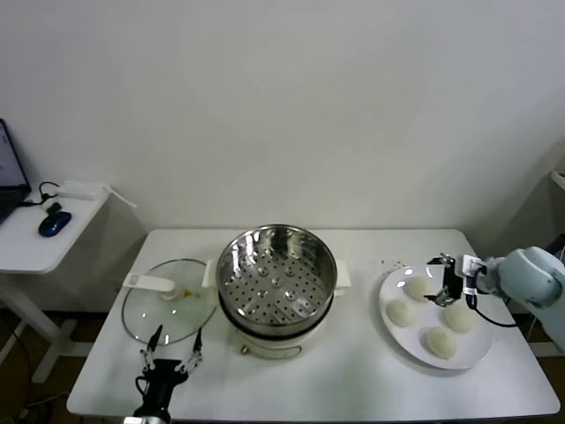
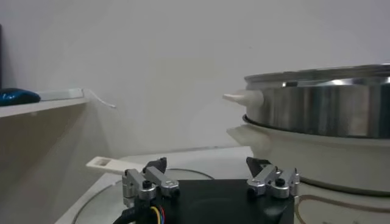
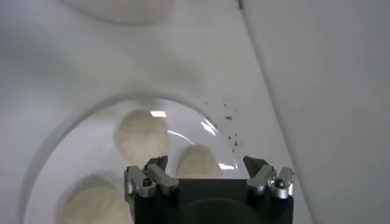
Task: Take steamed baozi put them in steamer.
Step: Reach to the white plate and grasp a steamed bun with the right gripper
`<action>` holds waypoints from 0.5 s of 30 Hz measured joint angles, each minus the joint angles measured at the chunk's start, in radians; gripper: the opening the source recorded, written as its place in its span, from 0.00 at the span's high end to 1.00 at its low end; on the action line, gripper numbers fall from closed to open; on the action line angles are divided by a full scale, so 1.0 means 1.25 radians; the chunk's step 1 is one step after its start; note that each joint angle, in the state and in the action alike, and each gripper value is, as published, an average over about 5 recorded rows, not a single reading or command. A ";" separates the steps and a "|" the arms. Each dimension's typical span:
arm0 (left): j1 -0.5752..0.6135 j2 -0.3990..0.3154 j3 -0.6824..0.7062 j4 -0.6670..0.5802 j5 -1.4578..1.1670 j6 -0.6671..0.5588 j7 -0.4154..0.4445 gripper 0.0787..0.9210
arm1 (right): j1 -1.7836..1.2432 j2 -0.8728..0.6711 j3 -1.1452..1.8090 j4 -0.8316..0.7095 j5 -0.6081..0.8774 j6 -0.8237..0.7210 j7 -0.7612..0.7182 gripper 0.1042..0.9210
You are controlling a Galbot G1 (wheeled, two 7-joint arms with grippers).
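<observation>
Our right gripper (image 1: 444, 284) over plate (image 1: 392, 331) of four baozi (image 1: 402, 313), jaws open; steamer (image 1: 276, 281) alongside. Left gripper (image 1: 172, 346) parked by lid (image 1: 168, 311), jaws open.

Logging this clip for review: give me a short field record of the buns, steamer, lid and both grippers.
baozi: four steamed baozi on the white plate, none in the pot
steamer: steamer at table centre, basket empty, uncovered
lid: glass lid flat on the table, on the steamer's left
right gripper: right gripper open, over the plate among the baozi
left gripper: left gripper open, idle by the lid's near edge
</observation>
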 measured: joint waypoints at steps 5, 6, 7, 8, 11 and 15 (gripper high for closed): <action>0.007 -0.001 0.001 0.002 0.013 -0.012 0.001 0.12 | 0.158 0.066 -0.168 -0.125 -0.019 0.072 -0.066 0.12; 0.007 -0.002 0.001 0.003 0.016 -0.014 0.001 0.12 | 0.180 0.080 -0.192 -0.149 -0.021 0.084 -0.077 0.12; 0.008 -0.002 0.000 0.004 0.018 -0.016 0.002 0.12 | 0.199 0.094 -0.213 -0.171 -0.023 0.094 -0.087 0.12; 0.008 -0.002 -0.001 0.004 0.020 -0.018 0.003 0.12 | 0.216 0.108 -0.231 -0.193 -0.026 0.104 -0.096 0.12; 0.007 -0.002 -0.006 0.006 0.024 -0.021 0.006 0.12 | 0.254 0.145 -0.279 -0.250 -0.033 0.125 -0.120 0.12; 0.008 -0.002 -0.013 0.006 0.027 -0.024 0.011 0.12 | 0.288 0.179 -0.329 -0.306 -0.037 0.144 -0.148 0.12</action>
